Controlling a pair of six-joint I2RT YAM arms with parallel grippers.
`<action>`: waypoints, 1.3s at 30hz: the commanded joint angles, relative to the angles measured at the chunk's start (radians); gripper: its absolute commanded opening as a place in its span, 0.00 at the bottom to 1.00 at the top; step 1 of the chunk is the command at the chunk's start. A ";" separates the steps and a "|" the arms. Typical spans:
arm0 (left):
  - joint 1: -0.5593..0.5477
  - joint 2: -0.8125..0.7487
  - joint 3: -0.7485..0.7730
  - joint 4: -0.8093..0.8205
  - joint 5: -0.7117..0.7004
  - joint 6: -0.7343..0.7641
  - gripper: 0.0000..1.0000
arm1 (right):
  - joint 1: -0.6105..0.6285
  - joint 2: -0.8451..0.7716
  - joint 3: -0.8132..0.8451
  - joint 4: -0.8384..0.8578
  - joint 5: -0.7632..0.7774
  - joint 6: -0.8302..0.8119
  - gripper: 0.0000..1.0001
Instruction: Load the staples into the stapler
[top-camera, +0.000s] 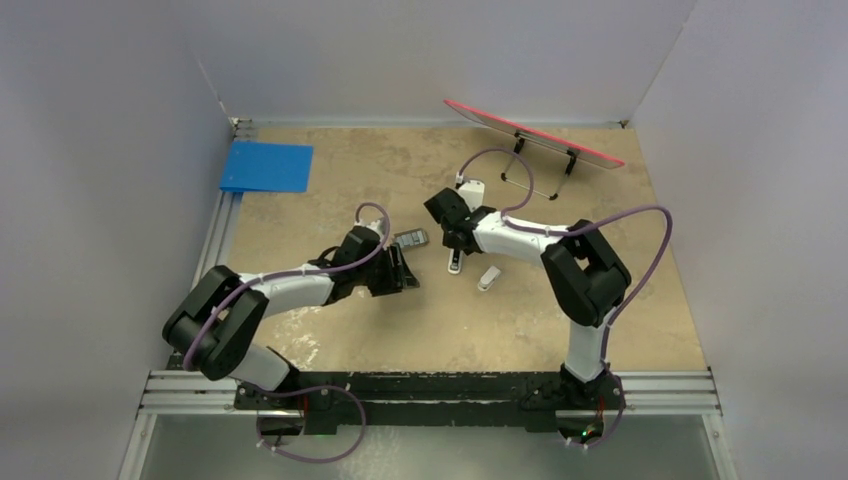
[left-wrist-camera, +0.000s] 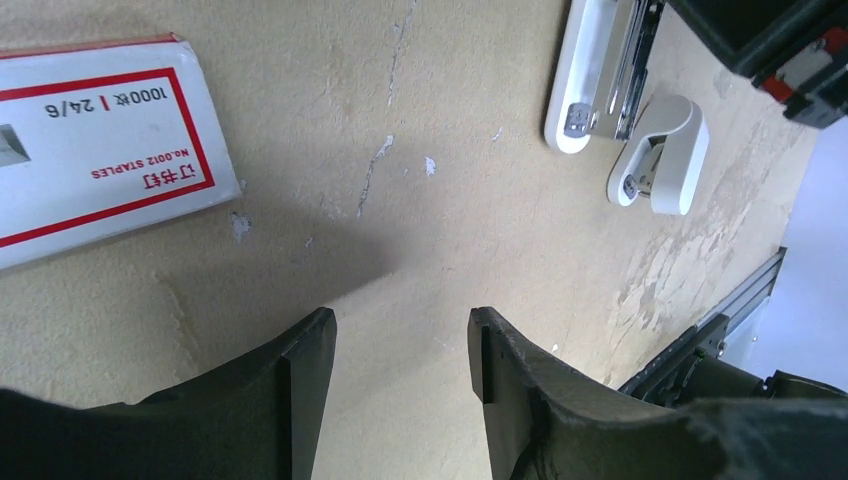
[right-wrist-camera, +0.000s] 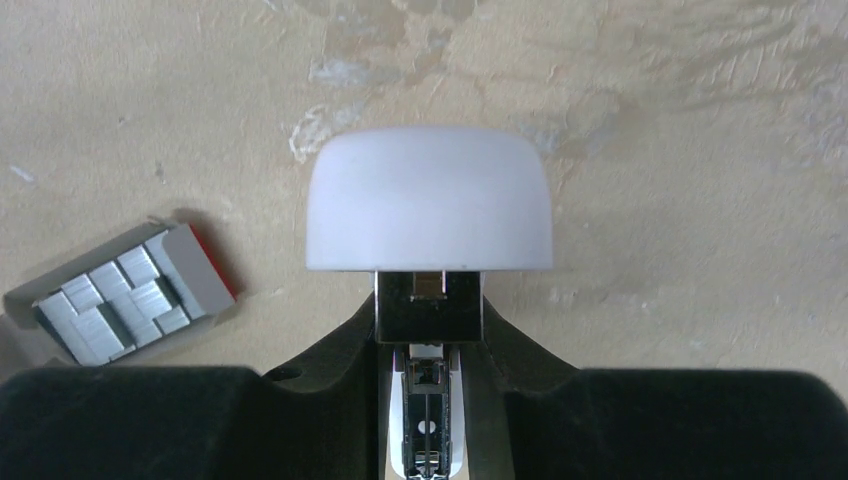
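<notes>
One stapler (right-wrist-camera: 428, 200) in right gripper (right-wrist-camera: 428, 325), staples (right-wrist-camera: 120, 300) nearby

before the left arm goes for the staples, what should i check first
1. Left gripper open and empty: ok.
2. Right gripper shut on the slim white bar-shaped stapler: ok.
3. Stapler's metal channel exposed for loading: looks ok, though only part of it shows.
4. Small silver metallic staples uncovered in their open tray: ok.
5. Staples already in the channel: cannot tell.
</notes>
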 joint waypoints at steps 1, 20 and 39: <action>0.009 -0.043 -0.005 -0.001 -0.029 0.037 0.52 | -0.019 0.024 0.067 0.007 -0.003 -0.100 0.29; 0.011 -0.042 0.001 0.001 -0.015 0.060 0.52 | -0.025 -0.032 0.088 -0.032 -0.068 -0.085 0.54; 0.019 -0.244 -0.041 -0.019 -0.120 0.074 0.60 | -0.024 -0.608 -0.322 -0.168 0.097 0.141 0.79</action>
